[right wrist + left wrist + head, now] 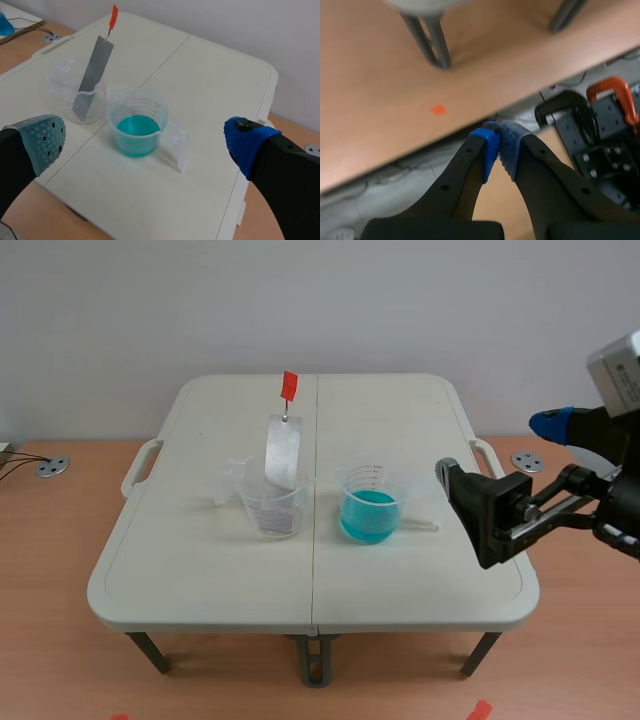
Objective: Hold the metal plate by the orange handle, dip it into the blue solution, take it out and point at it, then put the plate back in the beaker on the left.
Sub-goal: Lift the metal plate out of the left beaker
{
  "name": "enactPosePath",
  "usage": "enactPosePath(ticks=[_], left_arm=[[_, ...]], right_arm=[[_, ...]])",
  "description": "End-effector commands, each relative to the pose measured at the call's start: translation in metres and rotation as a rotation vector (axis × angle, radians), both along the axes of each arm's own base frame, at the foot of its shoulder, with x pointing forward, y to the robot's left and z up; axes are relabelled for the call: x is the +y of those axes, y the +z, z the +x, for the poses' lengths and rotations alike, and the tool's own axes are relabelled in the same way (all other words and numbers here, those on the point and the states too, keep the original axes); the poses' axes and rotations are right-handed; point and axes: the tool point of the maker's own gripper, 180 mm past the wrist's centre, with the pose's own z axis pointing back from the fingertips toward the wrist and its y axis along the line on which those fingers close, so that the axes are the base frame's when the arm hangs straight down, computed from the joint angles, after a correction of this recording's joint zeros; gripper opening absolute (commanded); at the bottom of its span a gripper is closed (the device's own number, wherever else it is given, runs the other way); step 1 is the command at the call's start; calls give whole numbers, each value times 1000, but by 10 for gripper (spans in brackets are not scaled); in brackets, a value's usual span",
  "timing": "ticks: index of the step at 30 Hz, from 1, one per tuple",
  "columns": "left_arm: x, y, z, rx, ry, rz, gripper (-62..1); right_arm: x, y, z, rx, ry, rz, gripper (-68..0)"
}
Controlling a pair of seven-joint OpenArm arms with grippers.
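The metal plate [283,452] is standing tilted in the left beaker [272,508], near the middle of the tabletop [200,570]. Its lower end is sitting inside the beaker and its upper part is leaning out past the rim. The orange handle [289,386] is sticking up from the plate's top end, clear of everything. Just to the right, not touching, the right beaker [362,472] is holding the blue solution [369,516].

The right gripper [144,143] is hovering at the tabletop's right edge, facing both beakers. Its fingers [42,140] are spread wide and holding nothing. The left gripper [499,146] is hanging low over the floor, off the tabletop, with its fingers pressed together on nothing.

The plate is looking thin, stiff and light, so its weight is probably posing no problem. The handle is the tricky part, being a small, narrow tab that is likely bending under a careless pinch. A grip closing squarely on its flat faces, above the metal, is seeming safest. Both clear beakers are looking light and easy to tip, so lifting along the plate's own lean is likely keeping it from dragging on the rim.
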Motion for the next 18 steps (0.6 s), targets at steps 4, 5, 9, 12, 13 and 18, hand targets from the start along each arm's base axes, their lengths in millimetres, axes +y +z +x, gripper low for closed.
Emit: enactPosePath(ticks=[4, 5, 9, 12, 13, 18], left_arm=[[-10, -17, -22, 58, 11, -24, -578], [-12, -21, -27, 74, 19, -28, -578], [-20, -39, -51, 162, 44, -43, -578], [-31, -48, -65, 205, 40, -68, -578], [-35, -49, -68, 213, 34, -75, -578], [-54, -52, -77, 238, -4, -108, -578]], right_arm=[[7, 10, 19, -39, 8, 30, -12], [8, 10, 23, -41, 12, 33, -12], [18, 7, 36, -44, 37, 39, -12], [27, 6, 46, -41, 55, 60, -12], [29, 5, 49, -41, 58, 66, -12], [44, 2, 63, -32, 78, 107, -12]])
